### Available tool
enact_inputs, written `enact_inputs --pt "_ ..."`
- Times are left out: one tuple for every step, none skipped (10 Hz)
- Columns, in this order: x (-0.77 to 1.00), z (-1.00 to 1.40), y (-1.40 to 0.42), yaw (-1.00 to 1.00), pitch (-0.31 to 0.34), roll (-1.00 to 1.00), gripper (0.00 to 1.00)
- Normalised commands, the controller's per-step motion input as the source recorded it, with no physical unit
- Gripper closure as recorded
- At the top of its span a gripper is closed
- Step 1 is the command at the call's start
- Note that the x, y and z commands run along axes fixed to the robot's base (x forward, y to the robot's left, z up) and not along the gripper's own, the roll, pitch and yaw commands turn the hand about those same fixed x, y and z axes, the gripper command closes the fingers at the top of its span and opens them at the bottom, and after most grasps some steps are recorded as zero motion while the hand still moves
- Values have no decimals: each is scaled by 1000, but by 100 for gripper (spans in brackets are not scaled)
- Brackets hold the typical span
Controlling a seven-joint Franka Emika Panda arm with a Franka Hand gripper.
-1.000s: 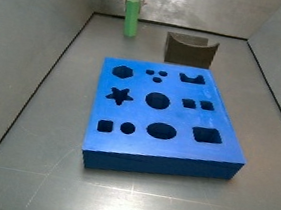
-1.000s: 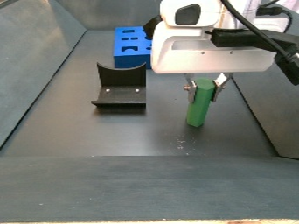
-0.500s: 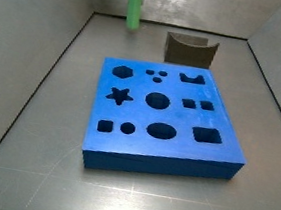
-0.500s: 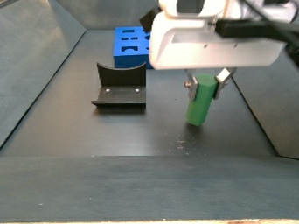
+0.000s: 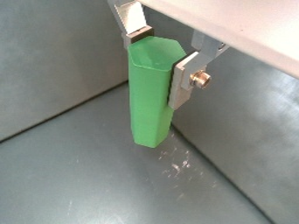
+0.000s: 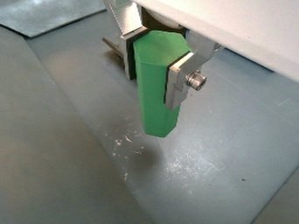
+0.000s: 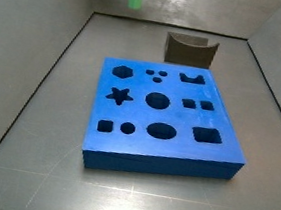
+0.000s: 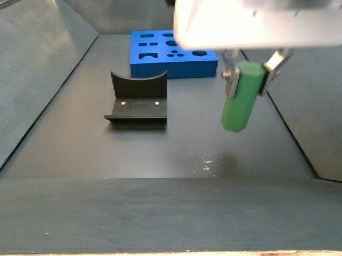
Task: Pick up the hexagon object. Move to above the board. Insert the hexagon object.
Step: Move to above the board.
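Gripper (image 5: pixel 160 58) clamps hexagon object (image 5: pixel 151 92); body cropped.

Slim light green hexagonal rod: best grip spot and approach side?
Upper end, from above, as the gripper has it now: the slim light green hexagonal rod hangs upright off the floor, with fingers clamped across opposite sides. That leaves the lower end free for the blue board.

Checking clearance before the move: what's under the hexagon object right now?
Under the hexagon object, held by the gripper, only bare scuffed floor shows. Its bottom face is hidden; the board lies apart.
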Motion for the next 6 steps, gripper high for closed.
enact_inputs --pt "-10 1000 159 5 98 47 100" --pt "-9 1000 148 6 95 49 100" --pt "-9 1000 133 6 95 47 100" --pt "-7 1000 113 9 93 44 100" --pt "-5 1000 102 12 91 42 100" --pt "-6 1000 90 13 94 43 100"
